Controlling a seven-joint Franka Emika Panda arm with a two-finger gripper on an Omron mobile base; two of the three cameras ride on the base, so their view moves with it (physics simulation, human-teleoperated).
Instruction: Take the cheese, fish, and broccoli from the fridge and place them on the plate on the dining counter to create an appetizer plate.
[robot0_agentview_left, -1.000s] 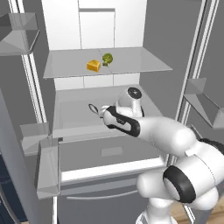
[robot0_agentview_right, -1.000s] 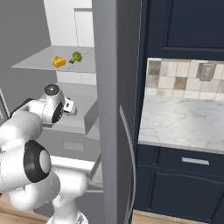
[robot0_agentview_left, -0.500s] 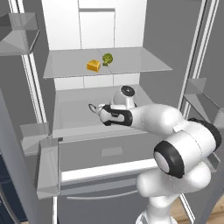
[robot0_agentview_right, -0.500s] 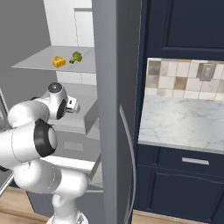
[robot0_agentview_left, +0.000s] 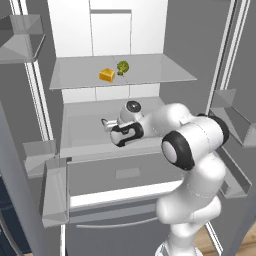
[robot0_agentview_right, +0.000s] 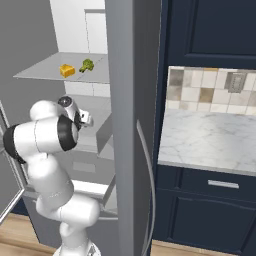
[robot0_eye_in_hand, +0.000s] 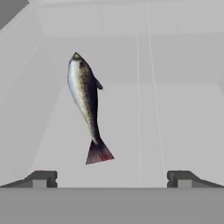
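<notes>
we see the fridge (robot0_agentview_left: 150, 30) standing open, our arm reaching onto its lower glass shelf (robot0_agentview_left: 85, 130). on the upper shelf (robot0_agentview_left: 165, 70) the cheese (robot0_agentview_left: 106, 75) sits just beside the broccoli (robot0_agentview_left: 122, 67). in the hand view the fish (robot0_eye_in_hand: 87, 105) lies on the lower shelf ahead of our gripper (robot0_eye_in_hand: 111, 178), head away, tail nearest, untouched. the jaws stand wide apart, holding nothing.

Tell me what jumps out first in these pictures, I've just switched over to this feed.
The white arm reaches into the open fridge, its gripper open at the shelf below the glass one. In the hand view the fish lies straight ahead of the gripper, tail toward it, on the pale fridge floor. On the glass shelf above sit the cheese and the broccoli, side by side.
</notes>
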